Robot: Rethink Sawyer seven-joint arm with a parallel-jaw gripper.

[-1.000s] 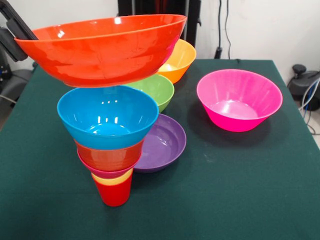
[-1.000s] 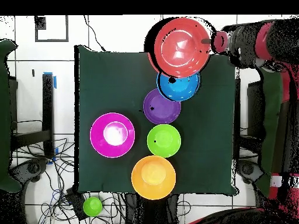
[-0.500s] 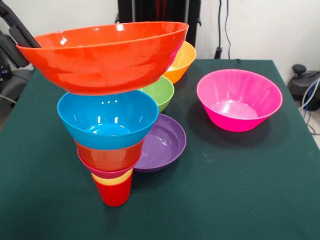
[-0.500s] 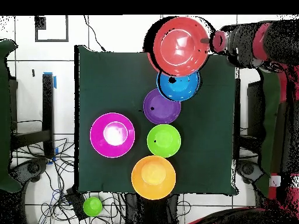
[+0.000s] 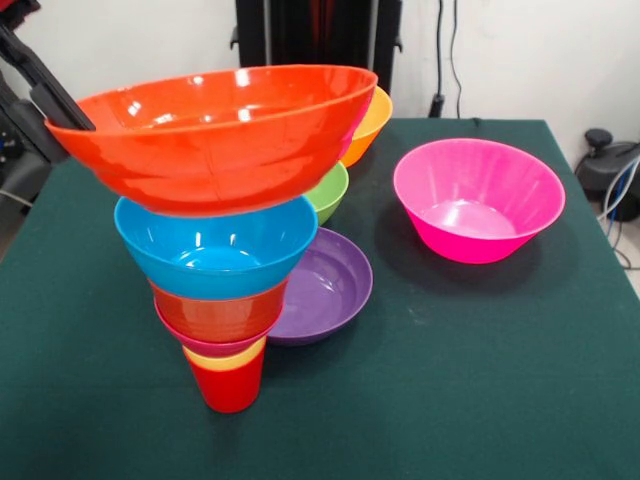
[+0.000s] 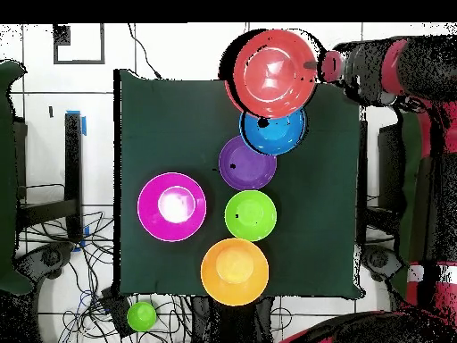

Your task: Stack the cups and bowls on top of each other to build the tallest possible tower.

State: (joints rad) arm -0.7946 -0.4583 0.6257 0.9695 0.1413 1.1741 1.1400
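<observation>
The tower stands near the table's front left: a red cup [image 5: 230, 390] as base, then a yellow cup [image 5: 226, 359], a crimson-pink bowl [image 5: 200, 341], an orange bowl [image 5: 220, 312] and a blue bowl [image 5: 215, 255] [image 6: 277, 134] on top. A large orange-red bowl [image 5: 220, 140] [image 6: 270, 71] hangs slightly tilted partly over the blue bowl, off to the front, its underside still above the blue rim. My gripper [image 5: 55, 100] [image 6: 319, 67] is shut on the orange-red bowl's rim, at the left in the front view.
On the green table [image 5: 450, 380] lie a purple bowl [image 5: 325, 285] [image 6: 243, 163], a green bowl [image 5: 325, 190] [image 6: 250, 215], a light orange bowl [image 5: 365, 125] [image 6: 235, 271] and a magenta-pink bowl [image 5: 478, 200] [image 6: 172, 206]. A small green object [image 6: 141, 315] sits off the table.
The gripper has lowered the orange-red bowl steadily toward the blue bowl. The tower and the loose bowls have stayed put.
</observation>
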